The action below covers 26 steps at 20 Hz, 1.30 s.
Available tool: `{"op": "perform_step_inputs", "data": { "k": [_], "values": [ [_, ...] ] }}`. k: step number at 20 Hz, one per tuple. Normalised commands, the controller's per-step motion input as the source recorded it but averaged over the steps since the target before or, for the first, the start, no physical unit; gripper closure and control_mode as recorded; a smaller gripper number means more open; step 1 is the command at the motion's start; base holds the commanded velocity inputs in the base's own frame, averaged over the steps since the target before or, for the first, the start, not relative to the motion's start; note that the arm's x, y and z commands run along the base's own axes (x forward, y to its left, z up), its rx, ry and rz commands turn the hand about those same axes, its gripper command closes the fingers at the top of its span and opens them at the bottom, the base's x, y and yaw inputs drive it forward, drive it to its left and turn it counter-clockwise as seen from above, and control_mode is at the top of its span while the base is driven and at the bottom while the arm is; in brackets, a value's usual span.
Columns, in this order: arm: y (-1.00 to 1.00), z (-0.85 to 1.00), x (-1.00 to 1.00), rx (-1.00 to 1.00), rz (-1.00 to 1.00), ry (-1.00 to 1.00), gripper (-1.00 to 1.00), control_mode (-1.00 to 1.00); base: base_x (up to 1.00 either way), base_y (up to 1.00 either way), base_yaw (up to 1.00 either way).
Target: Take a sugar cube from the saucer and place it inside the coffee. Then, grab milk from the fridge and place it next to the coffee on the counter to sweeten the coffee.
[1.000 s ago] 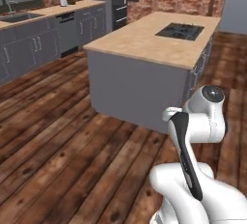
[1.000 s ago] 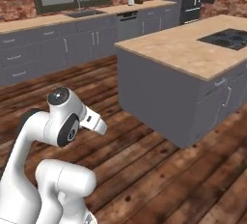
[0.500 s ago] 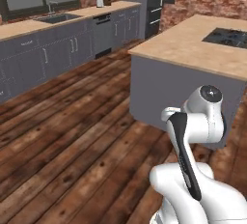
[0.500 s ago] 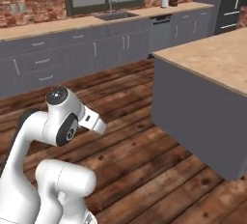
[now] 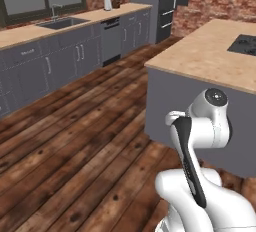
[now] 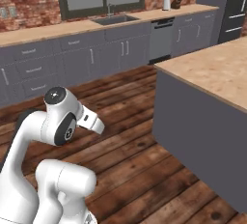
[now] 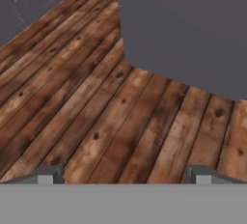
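1. Looking down from the hand view, the pincer (image 7: 123, 175) has its two tips wide apart and holds nothing; below it are the wooden floor (image 7: 96, 117), the island's grey side and a bit of cabinet.
2. Beside the island (image 5: 210, 56) the arm is folded, far from any task thing.
3. The fridge (image 5: 170, 3) stands beyond the far end of the island, at the end of the long worktop (image 5: 60, 28) with the sink (image 5: 62, 22).
4. I judge the milk lies forward, past the island; saucer and coffee I cannot see.
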Motion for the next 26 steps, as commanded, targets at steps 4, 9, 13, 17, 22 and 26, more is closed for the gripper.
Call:
{"op": "perform_step_inputs", "data": {
  "k": [4,9,13,17,22,26],
  "values": [
    [0.00,0.00,0.00,0.00,0.00,0.00,-1.00,1.00,1.00,0.11,0.00],
    [0.00,0.00,0.00,0.00,0.00,0.00,-1.00,1.00,1.00,0.18,0.00],
    [0.00,0.00,0.00,0.00,0.00,0.00,-1.00,1.00,1.00,0.14,0.00],
    [0.00,0.00,0.00,0.00,0.00,0.00,-1.00,1.00,1.00,0.11,0.00],
    [0.00,0.00,0.00,0.00,0.00,0.00,-1.00,1.00,1.00,0.04,0.00],
    [0.00,0.00,0.00,0.00,0.00,0.00,-1.00,1.00,1.00,0.11,0.00]
  ]
}}
